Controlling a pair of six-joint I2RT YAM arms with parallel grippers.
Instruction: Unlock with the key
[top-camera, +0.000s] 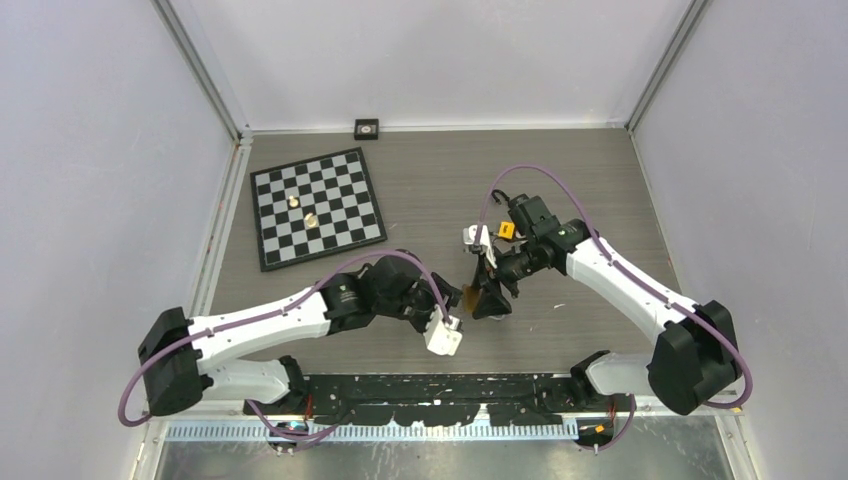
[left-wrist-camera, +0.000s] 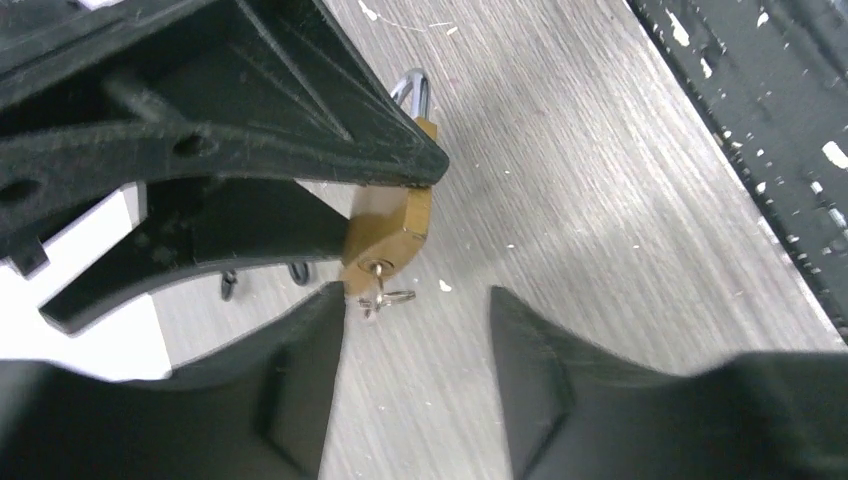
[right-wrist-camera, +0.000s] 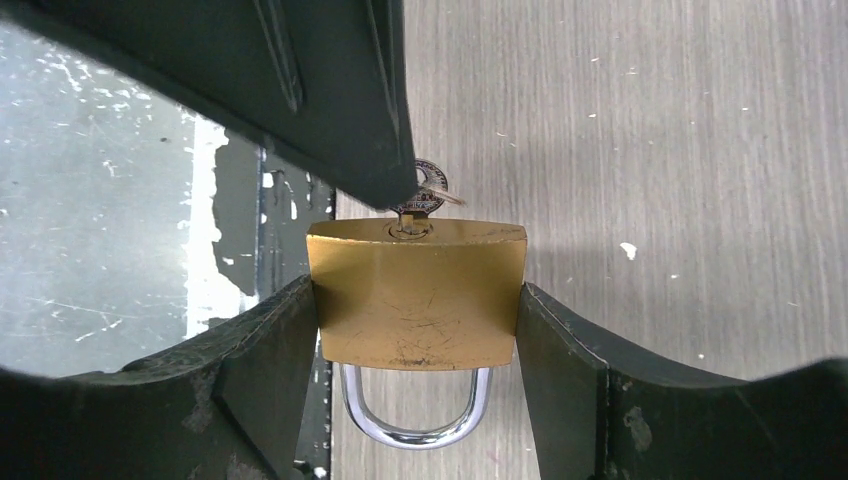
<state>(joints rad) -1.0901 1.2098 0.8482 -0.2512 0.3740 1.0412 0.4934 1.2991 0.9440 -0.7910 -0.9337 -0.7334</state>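
A brass padlock (right-wrist-camera: 415, 290) with a silver shackle (right-wrist-camera: 415, 425) is clamped by its sides between the fingers of my right gripper (right-wrist-camera: 417, 292), well above the table. A small silver key (right-wrist-camera: 425, 198) sits in its keyhole. In the left wrist view the padlock (left-wrist-camera: 392, 225) faces my left gripper (left-wrist-camera: 415, 300), which is open. The key (left-wrist-camera: 378, 290) with its ring lies just off the tip of one left finger (left-wrist-camera: 300, 360), not held between the two. In the top view both grippers meet near the table's front centre, left (top-camera: 455, 298) and right (top-camera: 490, 298).
A chessboard (top-camera: 318, 207) with two small brass pieces lies at the back left. A small black square object (top-camera: 366, 127) sits by the back wall. A black rail (top-camera: 440, 385) runs along the near edge, just in front of the grippers.
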